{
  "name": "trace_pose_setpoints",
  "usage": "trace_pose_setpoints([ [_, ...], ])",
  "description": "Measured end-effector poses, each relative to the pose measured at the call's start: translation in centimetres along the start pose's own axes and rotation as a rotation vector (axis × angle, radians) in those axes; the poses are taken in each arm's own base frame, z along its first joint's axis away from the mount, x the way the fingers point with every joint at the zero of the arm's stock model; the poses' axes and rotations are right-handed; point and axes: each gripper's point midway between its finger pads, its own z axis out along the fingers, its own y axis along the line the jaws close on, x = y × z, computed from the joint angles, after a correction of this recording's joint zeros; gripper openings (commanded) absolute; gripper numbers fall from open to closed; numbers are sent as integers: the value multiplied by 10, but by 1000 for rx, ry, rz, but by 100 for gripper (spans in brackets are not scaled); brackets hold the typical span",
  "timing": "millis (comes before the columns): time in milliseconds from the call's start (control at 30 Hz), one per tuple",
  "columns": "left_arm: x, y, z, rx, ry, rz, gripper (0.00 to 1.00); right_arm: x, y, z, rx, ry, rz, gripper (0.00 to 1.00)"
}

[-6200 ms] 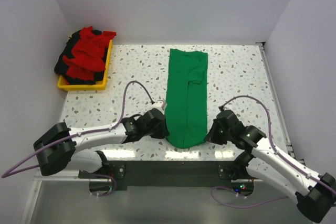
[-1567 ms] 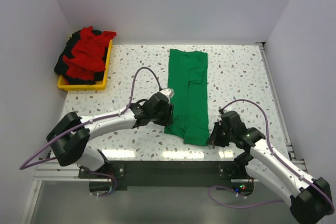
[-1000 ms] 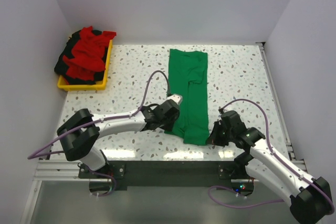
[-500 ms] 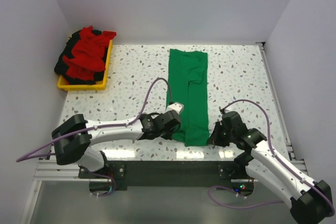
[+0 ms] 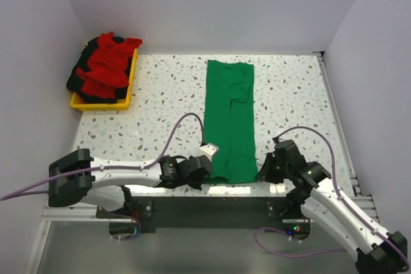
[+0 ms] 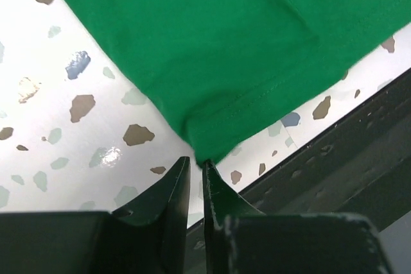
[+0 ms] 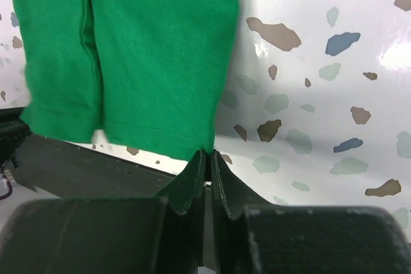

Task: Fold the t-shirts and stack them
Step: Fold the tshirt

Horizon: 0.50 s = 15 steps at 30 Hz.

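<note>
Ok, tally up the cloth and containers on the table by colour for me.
Green trousers: 1
Red shirts: at least 1, too bunched to split
Black shirts: at least 1, mostly under the red
Yellow tray: 1
Total: at least 4

You had a white, terrazzo-speckled tabletop [image 5: 289, 88] boxed in by plain pale walls [image 5: 218, 4] on three sides, a dark metal rail [image 5: 212, 211] along its near edge, and bright glare on the surface
</note>
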Motion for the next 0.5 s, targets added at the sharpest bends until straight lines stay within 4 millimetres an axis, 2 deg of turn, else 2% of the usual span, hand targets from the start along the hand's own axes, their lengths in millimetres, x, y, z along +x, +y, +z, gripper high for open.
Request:
trace_pose_setpoints([
  [100, 6, -2, 1, 11, 8, 12, 26, 3, -3, -1, 8, 8, 7, 16],
  [200, 11, -5, 1, 26, 14, 22, 39, 4, -3, -2, 8, 7, 17, 22],
  [333, 17, -7, -5, 75, 10, 12, 50, 6, -5, -3, 14, 11, 24, 30],
  [433, 14, -11, -18, 131, -18, -7, 51, 7, -6, -3, 19, 12, 27, 32],
  [500, 5, -15, -28, 164, -59, -40, 46, 7, -7, -3, 21, 12, 30, 32],
])
